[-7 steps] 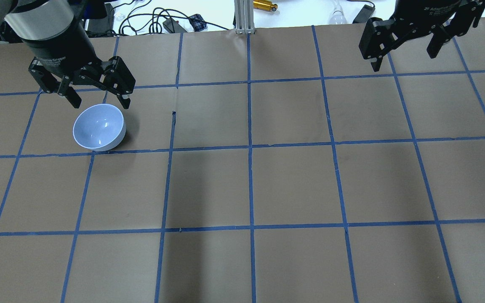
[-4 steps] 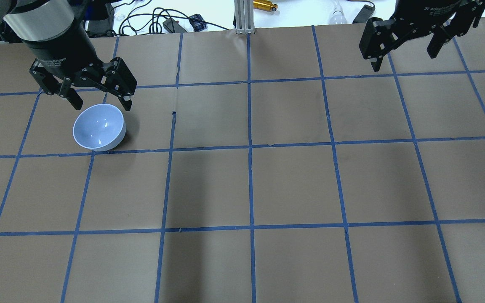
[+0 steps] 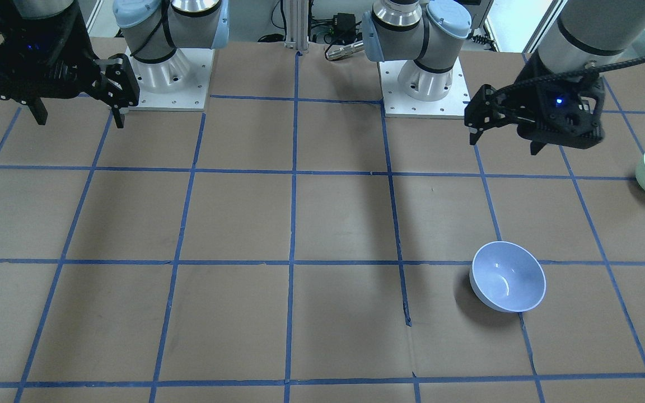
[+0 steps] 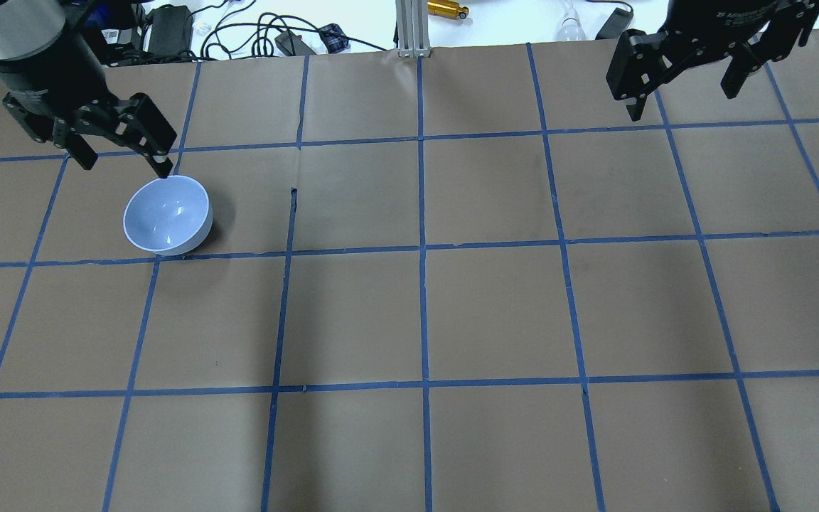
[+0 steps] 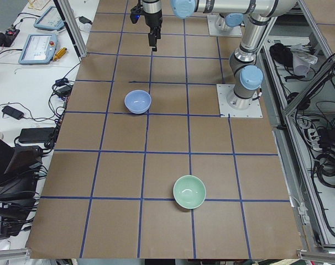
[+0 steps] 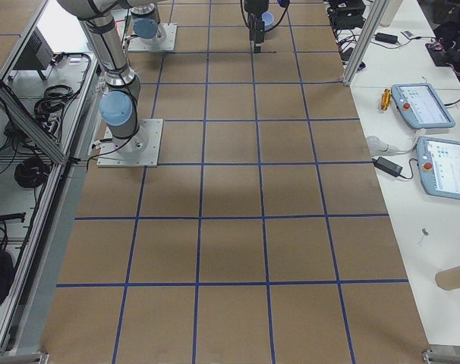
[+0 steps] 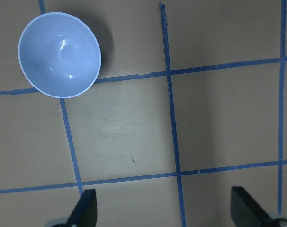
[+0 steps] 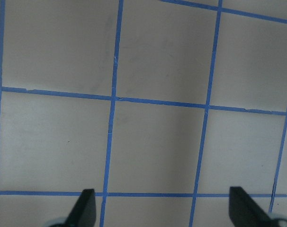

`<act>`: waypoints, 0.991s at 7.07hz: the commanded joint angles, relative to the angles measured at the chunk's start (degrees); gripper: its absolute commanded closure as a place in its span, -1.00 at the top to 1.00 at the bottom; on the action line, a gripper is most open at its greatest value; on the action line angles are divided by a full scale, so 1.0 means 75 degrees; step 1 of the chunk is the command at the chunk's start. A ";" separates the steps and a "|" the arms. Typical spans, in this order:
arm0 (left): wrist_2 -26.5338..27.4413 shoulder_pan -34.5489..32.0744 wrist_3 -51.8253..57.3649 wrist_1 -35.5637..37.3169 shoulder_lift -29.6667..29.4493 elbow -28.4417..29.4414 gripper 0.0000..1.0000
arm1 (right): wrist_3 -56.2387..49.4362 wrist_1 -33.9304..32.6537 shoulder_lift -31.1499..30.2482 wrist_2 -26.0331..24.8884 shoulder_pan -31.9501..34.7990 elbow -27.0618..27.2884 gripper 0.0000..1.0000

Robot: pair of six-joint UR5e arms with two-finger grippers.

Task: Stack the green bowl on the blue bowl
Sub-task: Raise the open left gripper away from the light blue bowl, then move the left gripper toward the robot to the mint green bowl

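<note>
Now our left hand (image 4: 125,165) hangs raised above the worktop (image 4: 495,313) near the blue bowl (image 4: 166,215), fingers spread wide and holding nothing. The green bowl (image 5: 189,191) sits upright well apart from it, toward the worktop's left end edge. Our right hand (image 4: 681,103), also spread and empty, hovers toward the right end. We judge the step is the reach for the green bowl. We should line up over one side of its rim, lower one finger inside and one outside, then pinch firmly, since the glossy wall may slip.
</note>
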 commanded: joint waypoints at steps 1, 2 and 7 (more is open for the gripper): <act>0.0504 0.1559 0.3007 0.0041 -0.0009 -0.0090 1.00 | 0.0000 0.0000 0.0000 0.0000 0.0006 0.0000 1.00; 0.0565 0.2227 0.3960 0.0064 0.0014 -0.0218 1.00 | 0.0000 0.0000 0.0000 0.0000 -0.0006 0.0000 1.00; 0.0858 0.4491 0.7839 0.1884 -0.0009 -0.1107 1.00 | 0.0000 0.0000 0.0000 0.0000 0.0006 0.0000 1.00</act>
